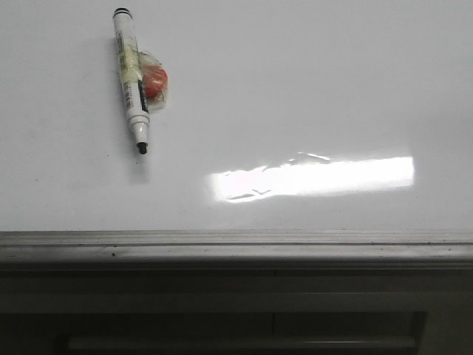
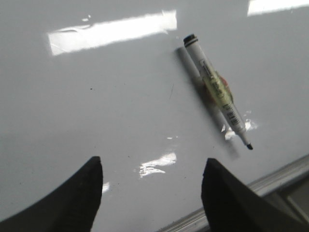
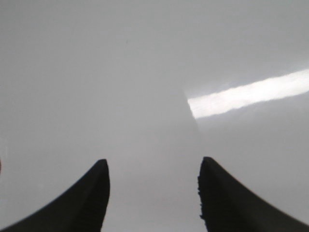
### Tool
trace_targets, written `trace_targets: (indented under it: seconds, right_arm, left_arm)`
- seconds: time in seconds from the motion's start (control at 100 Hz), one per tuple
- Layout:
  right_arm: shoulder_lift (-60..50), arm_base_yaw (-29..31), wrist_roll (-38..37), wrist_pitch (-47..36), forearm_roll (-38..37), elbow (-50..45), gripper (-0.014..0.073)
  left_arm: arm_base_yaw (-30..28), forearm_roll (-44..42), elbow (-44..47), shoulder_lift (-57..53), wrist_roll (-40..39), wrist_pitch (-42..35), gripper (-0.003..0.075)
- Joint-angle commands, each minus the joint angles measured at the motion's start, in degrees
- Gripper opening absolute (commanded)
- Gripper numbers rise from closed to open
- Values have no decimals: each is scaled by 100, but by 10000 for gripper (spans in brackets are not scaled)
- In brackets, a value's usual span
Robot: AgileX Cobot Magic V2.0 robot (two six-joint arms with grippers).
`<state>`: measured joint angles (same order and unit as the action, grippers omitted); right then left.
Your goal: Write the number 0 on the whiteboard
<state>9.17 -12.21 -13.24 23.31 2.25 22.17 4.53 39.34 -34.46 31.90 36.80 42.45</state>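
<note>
The whiteboard (image 1: 295,89) lies flat and glossy, with a bright glare patch and a grey ledge (image 1: 236,248) along its near edge. No number 0 shows on it. An uncapped black-tipped marker (image 1: 131,78) with tape and a red lump on its side lies at the board's far left, tip toward the ledge; it also shows in the left wrist view (image 2: 217,89). My left gripper (image 2: 152,166) is open and empty above bare board, apart from the marker. My right gripper (image 3: 153,166) is open and empty above bare board. Neither gripper shows in the front view.
Below the ledge a dark frame or shelf (image 1: 236,325) runs across the front. The ledge also shows in the left wrist view (image 2: 270,181), near the marker's tip.
</note>
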Motion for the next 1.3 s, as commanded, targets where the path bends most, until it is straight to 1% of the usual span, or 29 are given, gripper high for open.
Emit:
trace_targets:
  seconds: [0.0,0.07,0.15,0.19,0.2,0.27,0.33,0.37,0.44,0.59,0.74,0.81,0.85,0.9,0.95,0.97,1.0,1.01,1.08,1.13,1.16,1.17,1.2,1.25,1.29]
  right_arm:
    - [379,-50,213,-275,-89,275,365]
    - [558,-76,213,-275,-89,299,365]
    - [725,-76,213,-275,-89,301,365]
    - [782,-76,213,-275,-79,301,365]
    - [797,-76,213,-275,-79,301,365]
    - [856,-76,213,-275,-79,301,365]
    - [884,-76,213,-275,-79,301,365]
    - [884,-76,213,-275,-79,301,365]
    - [884,-76,213,-275,-79,310,365]
    - [884,-76,213,-275,-79,310,365]
    - [884,-76,213,-275,-69,310,365]
    - [884,-76,213,-264,-69,310,361]
    - [884,-76,213,-253,-69,310,361]
    - [884,-81,213,-239,-29,323,361]
    - [884,-119,226,-210,-24,395,361]
    - [884,-135,259,-185,-5,422,361]
    - [884,-173,340,-160,24,483,361]
    - [884,-185,368,-160,40,519,361]
    - [917,-352,961,-136,366,746,361]
    - [990,-549,1667,-37,811,949,361]
    - [1065,-666,2253,69,1210,1081,361]
    - [1113,-731,2501,137,1386,1153,361]
    - [1225,-865,2886,326,1655,1302,361]
    - [1488,-1116,3923,766,2381,1573,361]
    - [1767,-1307,4488,1129,2769,1803,361]
  left_arm:
    - [371,-279,-680,666,-61,23,406]
    - [754,-507,-1126,1181,-200,196,405]
    - [1249,-857,-1553,1725,-858,224,398]
    - [1606,-1049,-1697,1970,-1252,138,387]
    - [1606,-1072,-1717,2009,-1322,138,387]
    - [2134,-1351,-1848,2381,-2074,-136,385]
    - [2616,-1542,-1850,2687,-2778,-519,385]
    - [2817,-1669,-1850,2859,-3059,-688,385]
    - [3106,-1736,-1850,3243,-3457,-951,386]
    - [3223,-1708,-1850,3804,-3819,-1445,386]
    - [3223,-1708,-1850,4184,-3819,-1741,384]
    - [3223,-1708,-1850,4320,-3819,-1744,351]
    - [3223,-1699,-1850,4372,-3819,-1688,302]
    - [3223,-1699,-1850,4412,-3819,-1581,220]
    - [3223,-1712,-1850,4412,-3803,-1434,97]
    - [3223,-1713,-1850,4412,-3771,-1397,65]
    - [3223,-1723,-1850,4412,-3680,-1306,-16]
    - [3223,-1723,-1850,4412,-3626,-1287,-20]
    - [3247,-1706,-1871,4327,-3284,-1082,-20]
    - [3309,-1706,-1923,4218,-2954,-907,-20]
    - [3370,-1706,-1969,4151,-2705,-777,-20]
    - [3429,-1706,-1997,4116,-2551,-719,-20]
    - [3495,-1706,-2058,4044,-2202,-626,-20]
    - [3681,-1717,-2195,3909,-1501,-386,-20]
    - [3868,-1751,-2321,3814,-912,-171,-20]
